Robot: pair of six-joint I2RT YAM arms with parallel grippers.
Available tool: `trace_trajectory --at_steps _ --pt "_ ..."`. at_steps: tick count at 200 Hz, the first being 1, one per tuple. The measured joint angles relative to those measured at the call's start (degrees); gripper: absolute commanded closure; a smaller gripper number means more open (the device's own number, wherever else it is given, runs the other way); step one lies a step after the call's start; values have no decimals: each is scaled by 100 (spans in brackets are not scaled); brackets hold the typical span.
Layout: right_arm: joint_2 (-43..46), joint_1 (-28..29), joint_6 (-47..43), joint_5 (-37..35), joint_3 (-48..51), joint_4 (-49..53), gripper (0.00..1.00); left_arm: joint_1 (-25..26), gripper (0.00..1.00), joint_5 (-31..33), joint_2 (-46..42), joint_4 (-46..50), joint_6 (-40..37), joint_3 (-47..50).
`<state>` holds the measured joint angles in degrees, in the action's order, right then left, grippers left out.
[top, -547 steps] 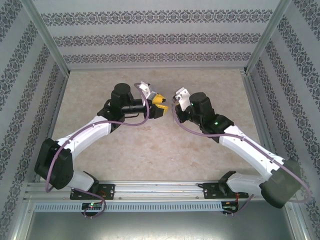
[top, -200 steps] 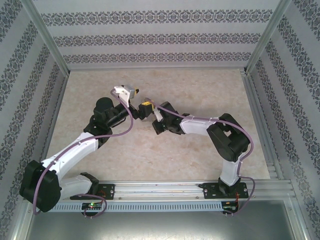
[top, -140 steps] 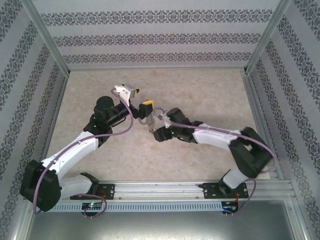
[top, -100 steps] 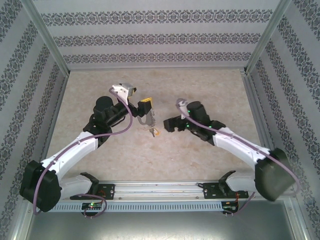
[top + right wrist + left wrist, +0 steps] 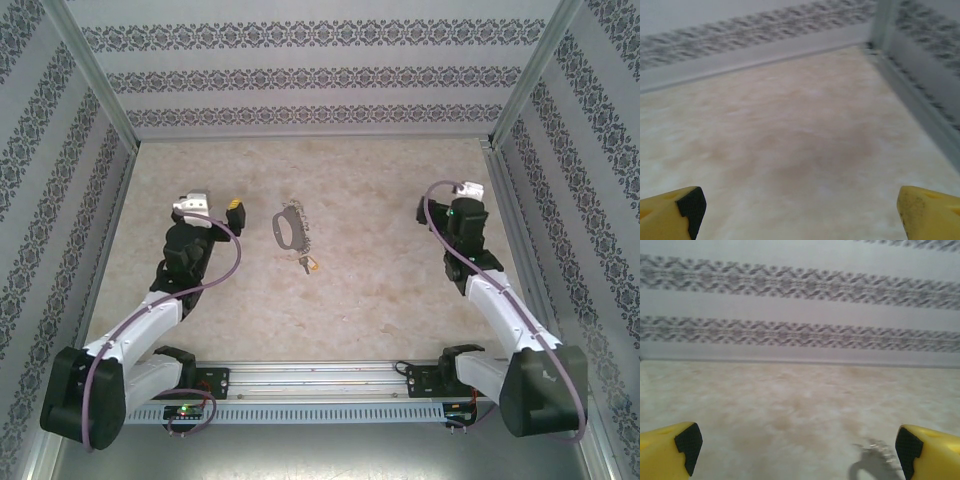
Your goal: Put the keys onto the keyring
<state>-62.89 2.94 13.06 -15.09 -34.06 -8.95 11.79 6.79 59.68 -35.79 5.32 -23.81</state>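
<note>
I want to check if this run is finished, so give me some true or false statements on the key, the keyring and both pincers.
The keyring lies on the table. True.
The left pincer grips the keyring. False: it is open and empty.
The key lies on the table close to the keyring. True.
The right pincer holds the key. False: it is open and empty, far off to the right.

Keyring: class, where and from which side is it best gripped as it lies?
Probably the keyring's bare left rim, from above: it lies flat on the table, chain links fringe its right side, and the key sits at its near end.
</note>
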Motion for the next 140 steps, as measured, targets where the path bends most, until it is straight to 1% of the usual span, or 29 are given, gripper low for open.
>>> trace_trajectory --at_steps 16,30,53,68,81,96,116,129,140 --pt "-275 -262 -155 -378 210 -306 2 -184 0 170 -9 -122 -179 269" --pt "-531 -321 -271 -560 323 -636 2 -350 0 249 -59 -142 -282 490" --pt "-820 -317 -308 -555 573 -1246 2 -584 0 275 -173 -229 -369 837" --pt "-1064 -317 -356 -450 804 -1823 2 -660 0 297 -13 -415 -409 966" --pt "-1401 -304 -437 -313 1080 -2514 2 -695 0 291 413 -898 -426 1075" --pt "-1888 -216 -612 -70 1405 -3279 3 -732 0 273 1204 -1550 -435 1185" --pt "-2448 -42 -907 396 1537 -3818 2 -769 0 149 2699 -2796 -522 1379" --pt "-2487 -39 -1012 728 1491 -3773 3 -780 0 13 3331 -2990 -605 1366" --pt "-2490 -142 -1027 973 1412 -3869 3 -778 0 -87 3399 -2828 -649 1276"
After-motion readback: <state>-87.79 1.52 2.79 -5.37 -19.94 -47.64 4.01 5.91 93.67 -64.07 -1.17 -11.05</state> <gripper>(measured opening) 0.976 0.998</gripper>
